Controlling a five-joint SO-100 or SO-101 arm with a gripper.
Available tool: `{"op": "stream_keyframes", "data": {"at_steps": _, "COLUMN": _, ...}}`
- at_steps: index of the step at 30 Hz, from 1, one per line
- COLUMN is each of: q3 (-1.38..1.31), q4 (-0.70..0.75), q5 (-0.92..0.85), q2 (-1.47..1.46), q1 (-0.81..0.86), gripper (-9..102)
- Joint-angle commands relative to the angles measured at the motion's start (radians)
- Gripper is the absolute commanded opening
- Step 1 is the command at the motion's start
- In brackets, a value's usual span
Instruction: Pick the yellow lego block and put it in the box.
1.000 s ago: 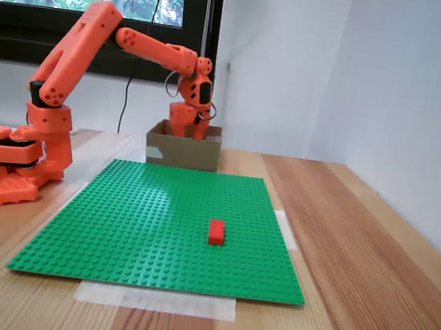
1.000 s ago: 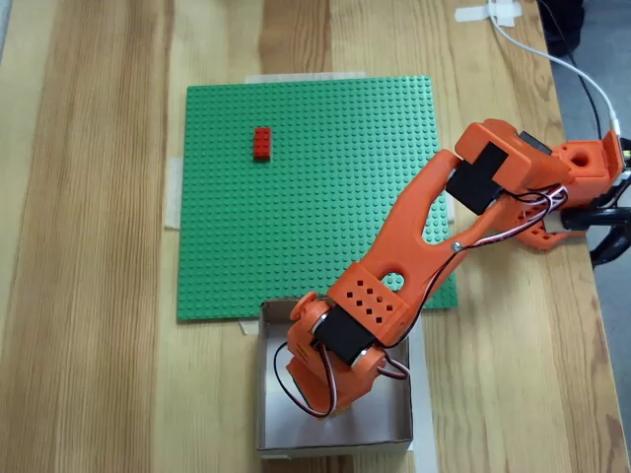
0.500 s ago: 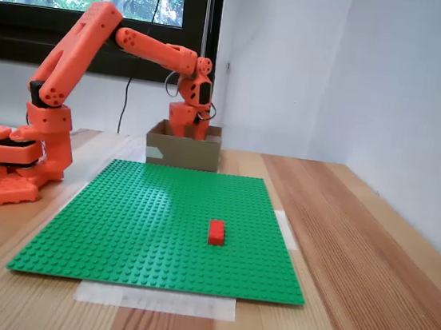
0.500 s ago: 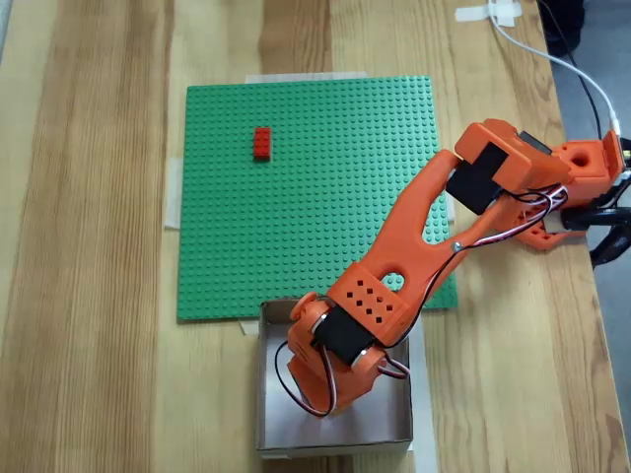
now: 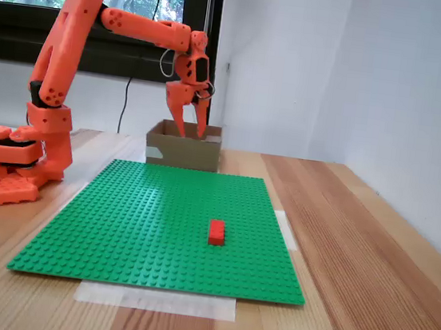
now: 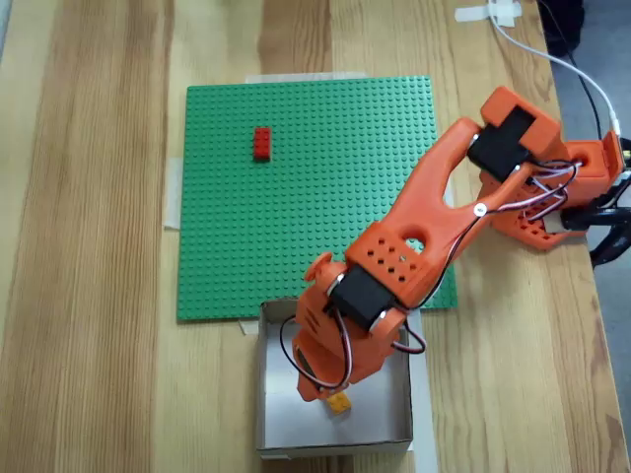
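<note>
The yellow lego block (image 6: 339,403) lies on the floor of the box (image 6: 268,414), peeking out just below the gripper in a fixed view from above. In a fixed view from the front, my gripper (image 5: 191,132) hangs partly inside the brown cardboard box (image 5: 183,151), pointing down. Its two orange fingers are spread open with nothing between them. From above, the gripper (image 6: 320,392) covers much of the box's middle.
A red brick (image 5: 216,231) (image 6: 261,143) sits on the green studded baseplate (image 5: 140,228) (image 6: 325,158), well away from the box. The arm's orange base (image 5: 4,158) stands left of the plate in the front view. A white wall runs along the right.
The arm has lifted the gripper up a little in the box and the fingers now stand spread. The yellow block has come into sight on the box floor.
</note>
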Motion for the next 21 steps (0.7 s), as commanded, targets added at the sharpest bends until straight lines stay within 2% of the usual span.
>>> {"op": "stream_keyframes", "data": {"at_steps": 1, "q3": 0.023, "q4": 0.014, "q5": -0.015, "q2": 0.138, "q1": 0.015, "gripper": 19}}
{"op": "stream_keyframes", "data": {"at_steps": 11, "q3": 0.058, "q4": 0.084, "q5": -0.048, "q2": 0.347, "q1": 0.061, "gripper": 16}}
{"op": "stream_keyframes", "data": {"at_steps": 21, "q3": 0.236, "q4": 0.012, "q5": -0.141, "q2": 0.606, "q1": 0.207, "gripper": 12}}
